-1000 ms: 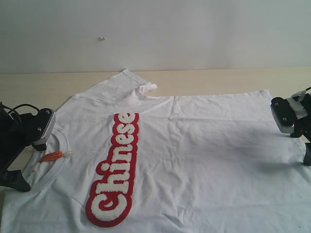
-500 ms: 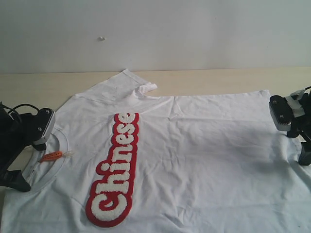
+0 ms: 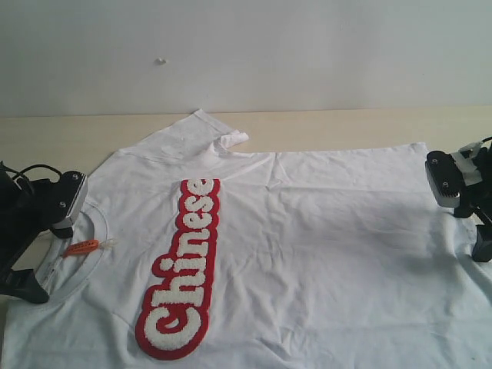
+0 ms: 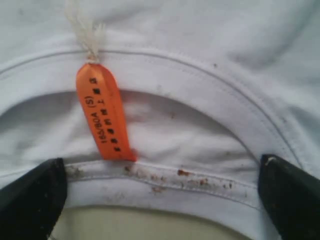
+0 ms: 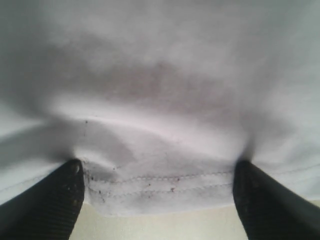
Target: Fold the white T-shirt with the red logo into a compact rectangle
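Observation:
The white T-shirt (image 3: 323,254) lies spread flat, front up, with the red logo (image 3: 184,269) running crosswise on its chest. My left gripper (image 3: 44,257) is at the ribbed collar (image 4: 200,95), open, its fingers wide apart either side of the collar's near edge, next to the orange neck tag (image 4: 105,112). My right gripper (image 3: 474,231) is at the opposite end, open, with the stitched bottom hem (image 5: 160,182) lying between its fingers (image 5: 45,200). The fabric puckers slightly where the fingertips press on it.
The shirt rests on a pale wooden table (image 3: 346,123) backed by a plain white wall (image 3: 246,46). One sleeve (image 3: 207,131) lies towards the wall with its cuff turned up. The table's front edge is out of view.
My right gripper has shifted slightly to the left over the hem. The left gripper and the shirt have not visibly moved.

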`<state>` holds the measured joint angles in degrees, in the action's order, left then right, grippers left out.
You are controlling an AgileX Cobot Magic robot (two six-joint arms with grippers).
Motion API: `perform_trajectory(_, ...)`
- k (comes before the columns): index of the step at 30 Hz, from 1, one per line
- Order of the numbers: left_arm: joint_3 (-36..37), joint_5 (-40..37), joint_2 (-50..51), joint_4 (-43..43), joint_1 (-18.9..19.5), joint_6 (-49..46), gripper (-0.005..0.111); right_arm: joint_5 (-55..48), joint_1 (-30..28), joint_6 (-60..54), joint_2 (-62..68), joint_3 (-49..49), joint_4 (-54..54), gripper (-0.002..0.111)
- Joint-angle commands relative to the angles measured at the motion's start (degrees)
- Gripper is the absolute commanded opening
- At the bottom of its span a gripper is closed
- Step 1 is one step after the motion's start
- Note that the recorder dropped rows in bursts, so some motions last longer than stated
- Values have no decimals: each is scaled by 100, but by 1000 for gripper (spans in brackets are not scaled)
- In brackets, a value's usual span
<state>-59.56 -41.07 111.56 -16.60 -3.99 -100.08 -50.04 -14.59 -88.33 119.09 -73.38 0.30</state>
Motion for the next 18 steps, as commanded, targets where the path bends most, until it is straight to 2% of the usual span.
perform_trajectory(1,24,335,123,-80,3,16,105,199,-10,2,78,-19,149,79)
perform_trajectory(18,24,254,128,-80,3,26,105,334,-10,2,78,-19,264,79)
